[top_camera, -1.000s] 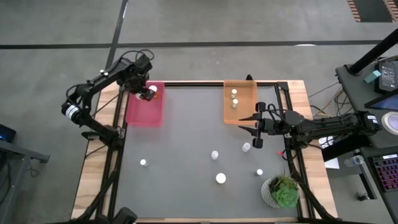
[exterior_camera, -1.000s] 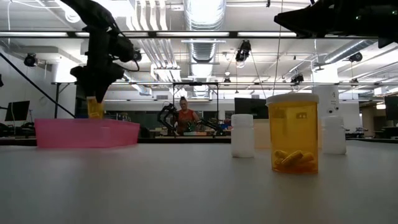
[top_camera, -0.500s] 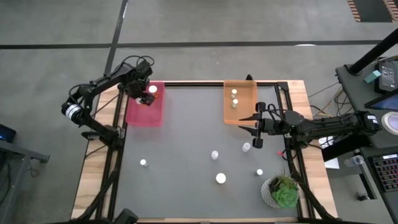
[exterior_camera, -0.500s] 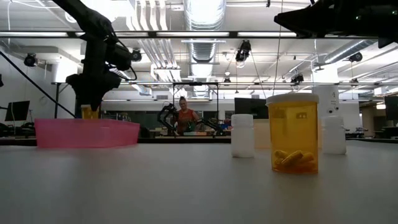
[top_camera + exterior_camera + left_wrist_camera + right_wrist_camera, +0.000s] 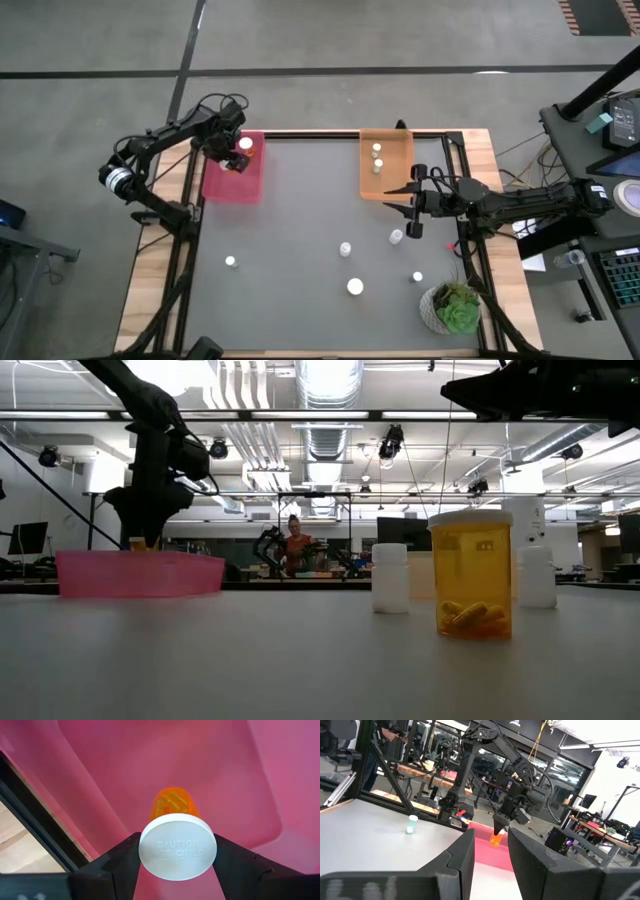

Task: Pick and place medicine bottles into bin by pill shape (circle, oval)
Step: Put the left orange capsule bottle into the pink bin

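Medicine bottle (image 5: 176,840), an orange one with a white child-proof cap, is sitting between the two fingers of the left hand (image 5: 238,152), which is closing on the cap from both sides. The bottle is hanging upright, its long axis pointing straight down into the pink bin (image 5: 232,176), and the pink floor is lying directly under it. From the low view I cannot say if its base is already touching the floor, because the bin wall is hiding it. So the coming move, as I judge it, is only a short lowering and then opening of the fingers; nothing is standing between the bottle and the floor, and the pink walls are well apart from it.

Right hand (image 5: 413,203) is waiting just beside the orange bin (image 5: 386,186), with its fingers a little apart and holding nothing. Two small bottles (image 5: 377,158) are already lying inside the orange bin. Five more white-capped bottles (image 5: 355,287) are standing loose on the grey tabletop (image 5: 300,250) between the orange bin and the green plant (image 5: 457,308), most of them nearer to the right hand, and one far to the side below the pink bin.
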`<state>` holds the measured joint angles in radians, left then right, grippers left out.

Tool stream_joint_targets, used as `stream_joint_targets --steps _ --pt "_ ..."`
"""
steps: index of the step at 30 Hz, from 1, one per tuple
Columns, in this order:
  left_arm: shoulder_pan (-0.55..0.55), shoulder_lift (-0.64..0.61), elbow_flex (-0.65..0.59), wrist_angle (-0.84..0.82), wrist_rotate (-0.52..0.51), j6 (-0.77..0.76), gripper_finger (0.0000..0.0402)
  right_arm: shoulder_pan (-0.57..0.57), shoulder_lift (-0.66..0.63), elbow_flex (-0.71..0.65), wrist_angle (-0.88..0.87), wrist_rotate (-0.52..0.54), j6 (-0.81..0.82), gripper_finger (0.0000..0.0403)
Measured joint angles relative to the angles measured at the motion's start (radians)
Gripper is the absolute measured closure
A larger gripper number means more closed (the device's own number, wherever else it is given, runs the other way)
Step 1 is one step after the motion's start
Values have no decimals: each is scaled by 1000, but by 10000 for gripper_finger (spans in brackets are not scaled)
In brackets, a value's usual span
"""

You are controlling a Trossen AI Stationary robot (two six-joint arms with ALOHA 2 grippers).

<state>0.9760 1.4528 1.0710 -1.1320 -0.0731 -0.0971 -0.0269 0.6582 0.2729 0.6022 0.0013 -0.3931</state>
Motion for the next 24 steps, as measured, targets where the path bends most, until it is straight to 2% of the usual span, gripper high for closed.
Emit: stream_joint_targets --steps 24 --pt "0 0 -63 13 -14 -2 197 0 0 0 -2 0 -1 294"
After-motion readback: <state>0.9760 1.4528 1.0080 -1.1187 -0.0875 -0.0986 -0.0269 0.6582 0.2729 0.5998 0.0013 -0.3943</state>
